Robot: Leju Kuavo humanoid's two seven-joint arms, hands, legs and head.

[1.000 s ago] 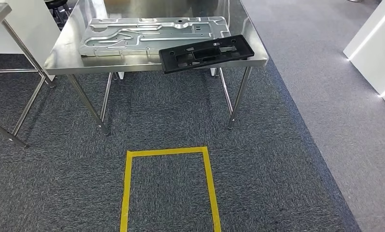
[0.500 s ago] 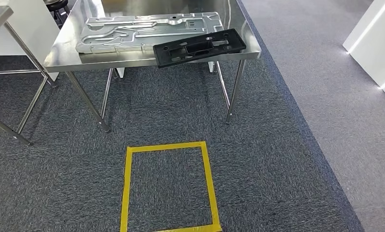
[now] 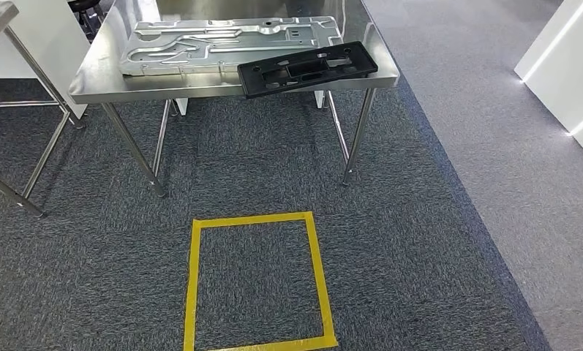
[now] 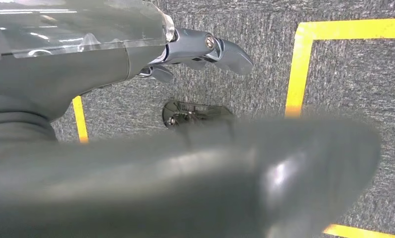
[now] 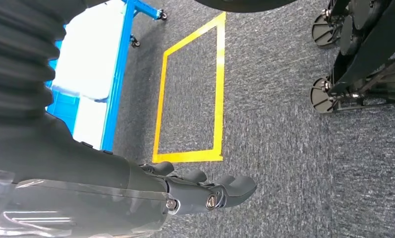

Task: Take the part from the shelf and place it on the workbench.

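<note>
The left hand (image 4: 205,52) hangs over the carpet holding nothing, fingers loosely apart; the right hand (image 5: 205,191) likewise. The black part (image 3: 308,68) lies flat at the workbench (image 3: 98,77) front right edge, against the silver panel (image 3: 230,44), its long axis along that edge, right end angled slightly away.

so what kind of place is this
Probably a factory or workshop test area. A stainless steel workbench holds a stamped metal panel and a black plastic part, and a yellow tape square marks a standing spot on grey carpet tiles, with a blue-framed cart nearby.
</note>
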